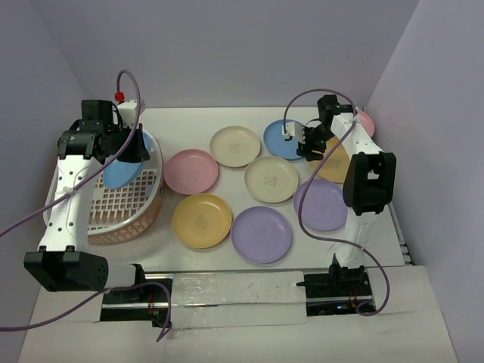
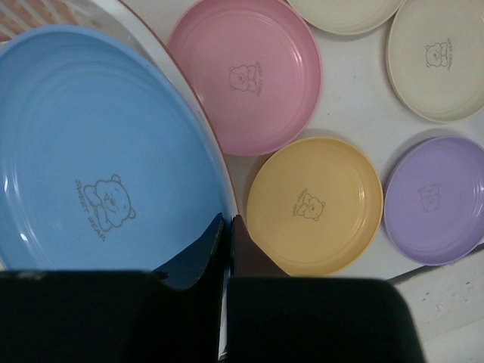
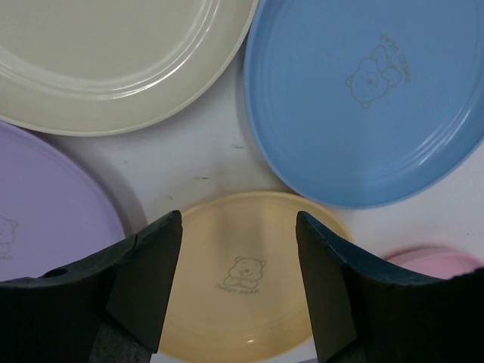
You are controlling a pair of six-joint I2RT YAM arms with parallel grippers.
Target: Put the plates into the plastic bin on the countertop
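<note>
My left gripper [image 1: 130, 156] is shut on the rim of a blue plate [image 1: 119, 174], which hangs tilted over the plastic bin [image 1: 148, 203] at the left of the countertop [image 1: 227, 198]. In the left wrist view the fingers pinch the edge of that blue plate [image 2: 98, 151], and the bin's rim [image 2: 155, 38] curves past it. My right gripper [image 1: 314, 147] stands open just above a yellow-orange plate [image 3: 242, 295], nothing between its fingers. A second blue plate [image 3: 363, 113], a cream plate [image 3: 113, 60] and a lilac plate [image 3: 45, 204] lie around it. Several more plates are spread across the countertop.
Lilac-grey walls [image 1: 227, 45] close in the back and both sides. A pink plate [image 1: 366, 121] sits at the far right behind the right arm. Purple cables [image 1: 318, 227] loop over both arms. The arm bases stand on a white strip [image 1: 234, 289] along the near edge.
</note>
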